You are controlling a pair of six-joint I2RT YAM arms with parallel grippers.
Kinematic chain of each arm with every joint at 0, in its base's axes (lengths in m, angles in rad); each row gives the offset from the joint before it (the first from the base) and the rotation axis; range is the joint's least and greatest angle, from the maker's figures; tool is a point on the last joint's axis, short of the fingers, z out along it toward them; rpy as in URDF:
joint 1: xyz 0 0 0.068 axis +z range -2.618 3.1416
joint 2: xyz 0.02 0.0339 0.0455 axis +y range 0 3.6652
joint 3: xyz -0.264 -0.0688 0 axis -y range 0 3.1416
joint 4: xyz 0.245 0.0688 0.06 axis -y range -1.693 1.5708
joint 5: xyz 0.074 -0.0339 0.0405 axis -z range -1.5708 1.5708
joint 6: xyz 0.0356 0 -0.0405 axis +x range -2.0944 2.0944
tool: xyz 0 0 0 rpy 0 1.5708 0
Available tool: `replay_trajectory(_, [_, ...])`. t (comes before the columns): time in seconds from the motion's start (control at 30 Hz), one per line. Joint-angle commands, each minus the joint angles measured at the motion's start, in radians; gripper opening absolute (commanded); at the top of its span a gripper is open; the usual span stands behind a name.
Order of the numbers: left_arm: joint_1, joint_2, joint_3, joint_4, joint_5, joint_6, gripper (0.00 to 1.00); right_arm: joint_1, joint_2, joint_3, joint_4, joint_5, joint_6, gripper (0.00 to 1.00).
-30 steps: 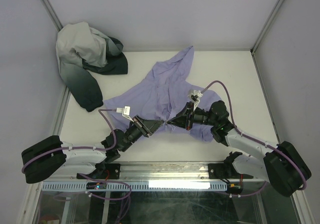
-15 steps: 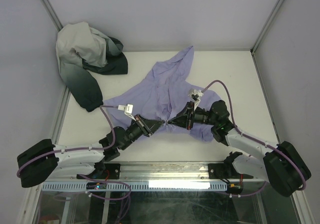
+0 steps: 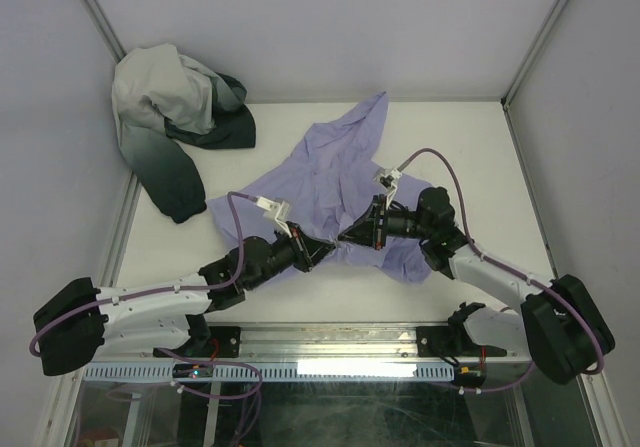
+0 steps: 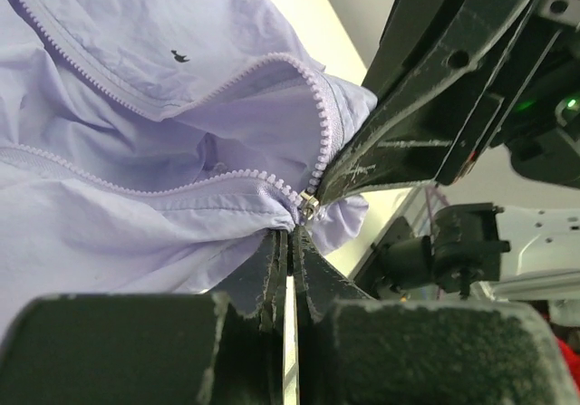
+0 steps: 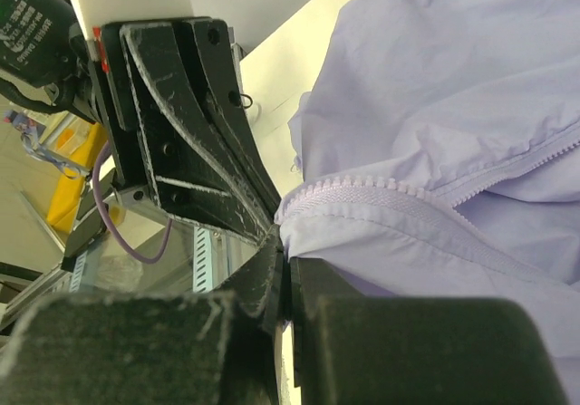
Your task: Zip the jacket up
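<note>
The lavender jacket [image 3: 325,172] lies wrinkled on the white table, its front zipper open in a V [image 4: 272,124]. My left gripper [image 3: 328,250] and right gripper [image 3: 346,237] meet tip to tip at the jacket's near hem. The left gripper [image 4: 294,235] is shut, its tips pinching right under the small metal zipper slider [image 4: 309,206] at the bottom of the two tooth rows. The right gripper [image 5: 288,262] is shut on the hem fabric just below a row of zipper teeth [image 5: 362,190]. The other arm's black fingers [image 4: 408,124] [image 5: 204,151] fill part of each wrist view.
A white-and-dark-green garment [image 3: 170,117] is heaped in the back left corner. Grey enclosure walls stand on the left, back and right. A metal rail [image 3: 330,342] runs along the near edge. Purple cables loop over both arms [image 3: 430,157].
My left gripper has slid right toward the hem and closed at the zipper slider. The right gripper, still shut on the hem, has shifted slightly away from the near edge.
</note>
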Motion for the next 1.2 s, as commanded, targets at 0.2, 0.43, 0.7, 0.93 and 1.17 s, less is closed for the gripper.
replay_trajectory(0.2, [-0.004,-0.011,0.018,-0.142,0.059,0.046,0.0,-0.043,0.041,0.075,0.059,-0.022,0.02,0.0])
replay_trajectory(0.43, [0.024,-0.108,-0.083,0.039,-0.02,-0.128,0.29,-0.023,0.035,0.009,0.162,-0.016,0.073,0.0])
replay_trajectory(0.7, [0.05,-0.076,-0.205,0.283,-0.017,-0.349,0.47,0.006,0.047,-0.044,0.285,0.021,0.123,0.0])
replay_trajectory(0.93, [0.062,-0.01,-0.212,0.411,-0.014,-0.408,0.55,0.028,0.059,-0.061,0.332,0.027,0.138,0.0])
replay_trajectory(1.17, [0.082,0.034,-0.21,0.463,-0.021,-0.446,0.52,0.042,0.053,-0.08,0.352,0.024,0.148,0.0])
